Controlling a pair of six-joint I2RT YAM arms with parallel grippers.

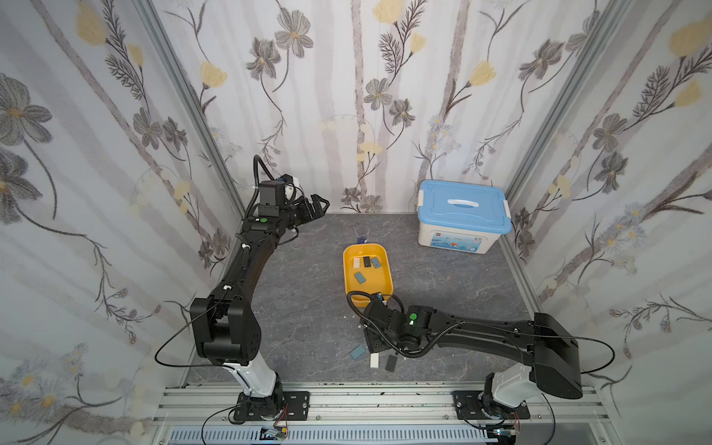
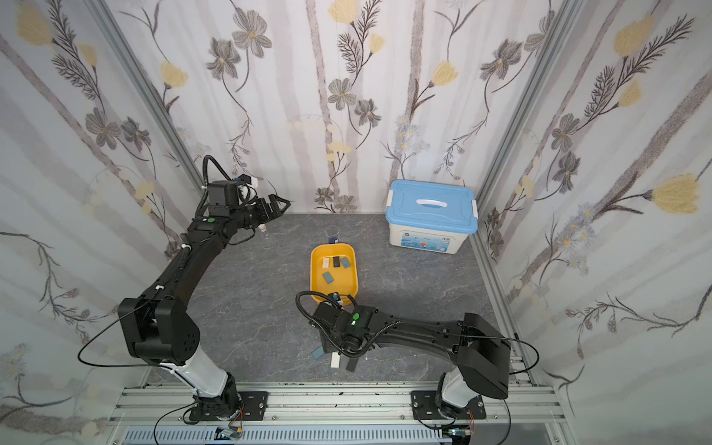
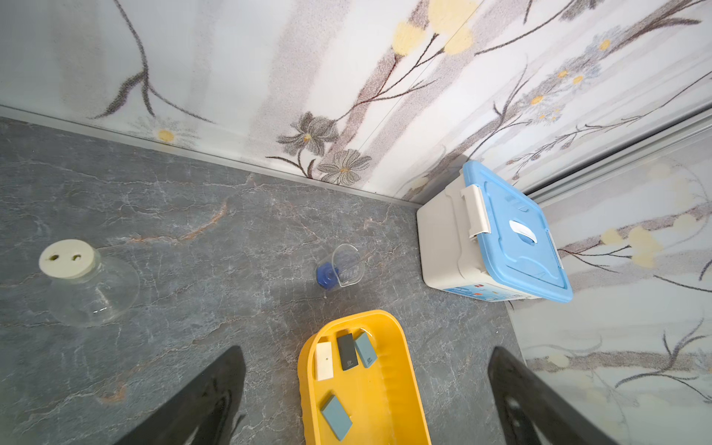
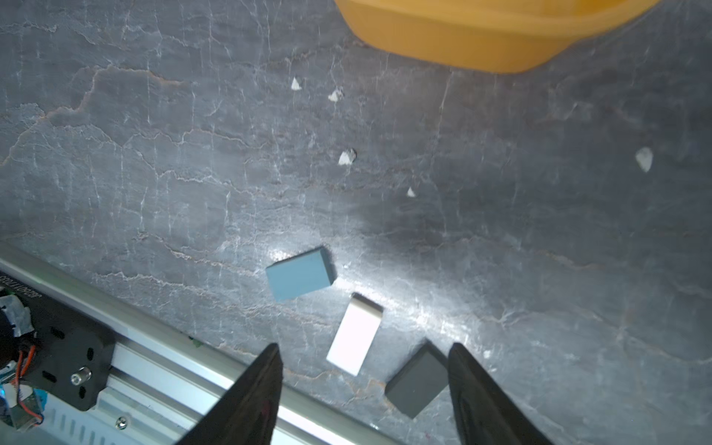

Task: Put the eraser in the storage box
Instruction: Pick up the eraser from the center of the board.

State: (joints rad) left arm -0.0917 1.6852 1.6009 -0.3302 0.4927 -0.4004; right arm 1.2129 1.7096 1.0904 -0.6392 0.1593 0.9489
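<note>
Task partly done, judging by the layout.

In the storage box (image 1: 375,285), the open yellow tub at mid-table: four erasers lying flat on its floor. White eraser (image 3: 324,360), black eraser (image 3: 347,351) and grey-blue eraser (image 3: 365,349) side by side at the far end, and a second blue eraser (image 3: 336,417) apart from them, nearer the middle.

Left to do: three more out on the table (image 4: 154,154), near the front rail and well apart from the tub. Blue block (image 4: 299,273), white block (image 4: 354,334) and dark grey block (image 4: 418,381), close together but not touching. A few white crumbs (image 4: 346,157) between them and the tub.

Right gripper (image 4: 365,346) poised over that group, jaws apart, nothing clamped; white block roughly between the fingers, dark one just beside one finger. Left gripper (image 1: 319,206) raised at the back, jaws wide apart, empty.

Other containers: white box with blue lid (image 1: 462,208) in the far corner, lid on, contents hidden. Clear cup (image 3: 341,266) behind the tub, something blue at its base. Stoppered glass flask (image 3: 77,277), seemingly empty.
</note>
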